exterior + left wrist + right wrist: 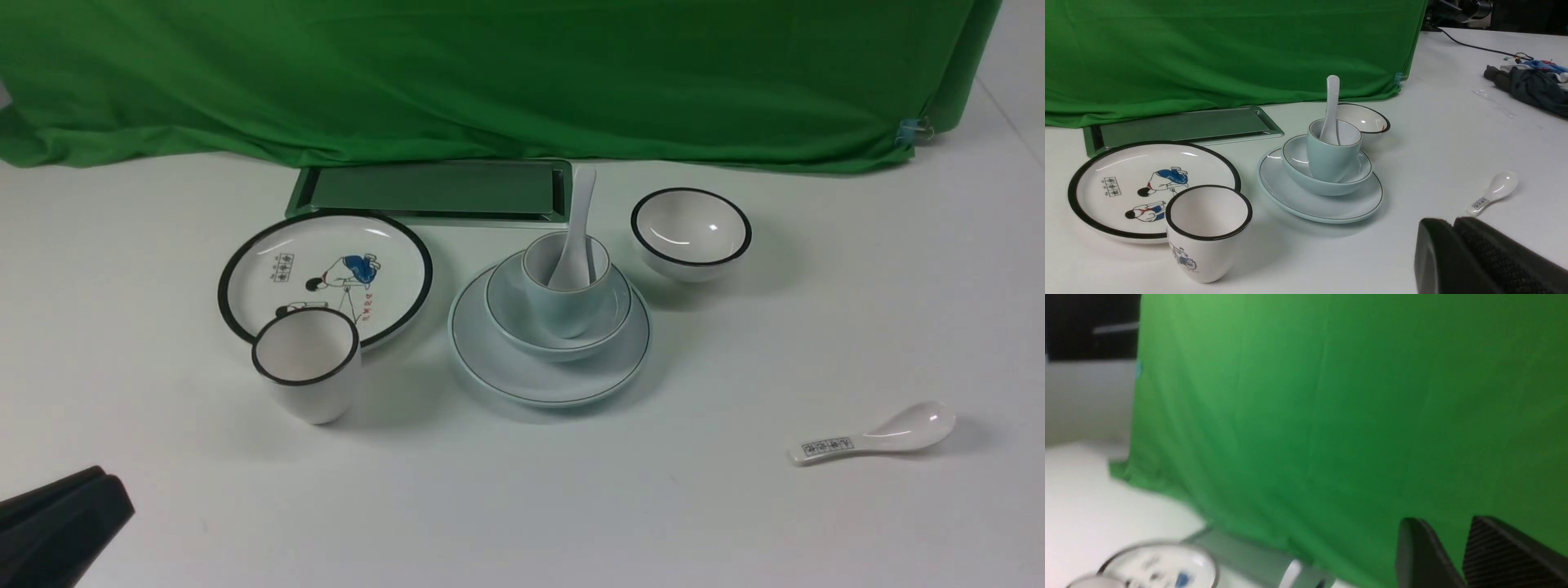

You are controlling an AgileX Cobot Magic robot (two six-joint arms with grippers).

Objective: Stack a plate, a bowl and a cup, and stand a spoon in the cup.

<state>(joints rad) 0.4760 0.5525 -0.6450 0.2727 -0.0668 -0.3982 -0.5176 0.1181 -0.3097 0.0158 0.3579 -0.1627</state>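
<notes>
Stacking reads as finished from my console. The plate (549,384) lies flat on the table (571,506), and the bowl (510,314) sits in its well. The cup (563,310) stands close to upright in the bowl. The spoon (581,212) stands in the cup, scoop down, with its handle leaning on the far rim and rising toward the green cloth (490,73).

The order makes sense to me. The widest piece is lowest and each hollow cradles the next foot, so the tower carries itself and the spoon needs only the cup's rim for support.

The left gripper (1453,237) hangs high over the near left of the table, well apart from the stack, with its fingers pressed together on nothing. The right gripper (1445,528) is outside the front view. Its own blurred camera faces the cloth and shows its fingers spread, with only bare cloth in the gap. I judge that both arms sit clear so that nothing nudges the pile.

The set shares a pale blue-white glaze with a thin dark rim line, and the spoon is plain white without marks. None of the look-alikes touches the stack:

- The cartoon plate (326,269) and the black-rimmed cup (306,367) sit to its left.
- The black-rimmed bowl (691,233) sits near it on the right.
- The patterned spoon (873,437) lies well off to the right.
</notes>
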